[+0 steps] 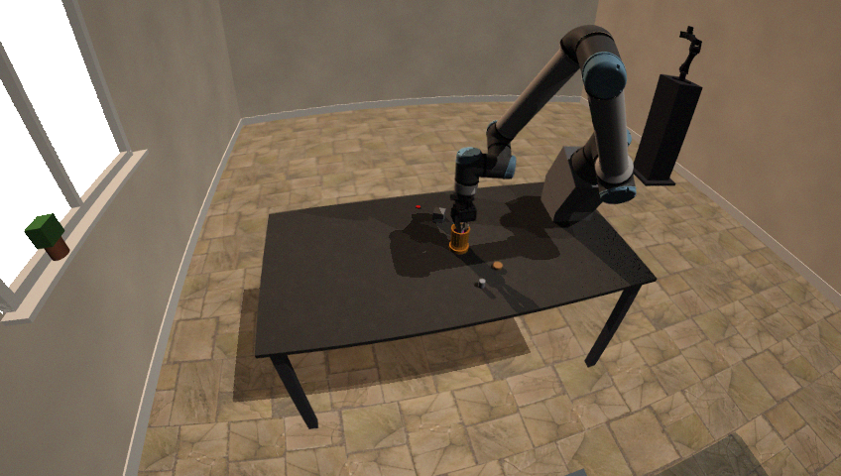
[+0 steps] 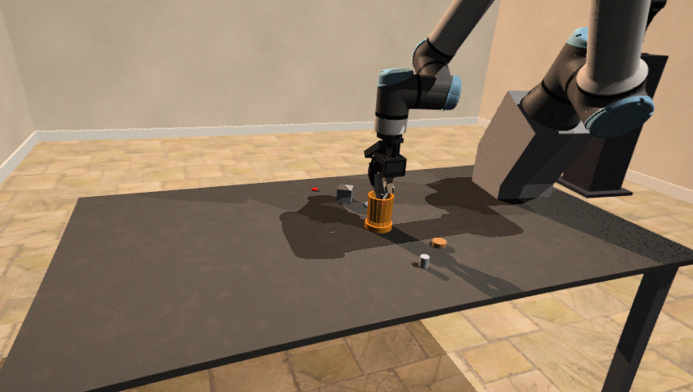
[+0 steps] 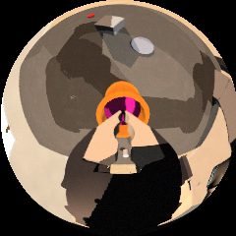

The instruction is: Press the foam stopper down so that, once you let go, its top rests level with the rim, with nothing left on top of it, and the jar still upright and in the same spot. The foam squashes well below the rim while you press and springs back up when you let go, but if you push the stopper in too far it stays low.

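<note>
An orange ribbed jar [image 2: 379, 212] stands upright near the middle of the black table; it also shows in the top view [image 1: 459, 238] and in the wrist view [image 3: 121, 105]. Inside it sits the pink foam stopper [image 3: 122, 106], pushed below the rim, so the top and exterior views do not show it. My gripper [image 2: 384, 191] is shut with nothing between its fingers. Its tips reach straight down into the jar's mouth and press on the stopper; the fingertips also show in the wrist view [image 3: 122, 118].
A grey cube [image 2: 344, 193], a flat grey disc [image 3: 142, 45] and a small red dot [image 2: 315, 189] lie behind the jar. An orange disc [image 2: 439, 242] and a small white cylinder [image 2: 424, 260] lie in front to the right. The robot base [image 2: 515, 145] stands at the table's right.
</note>
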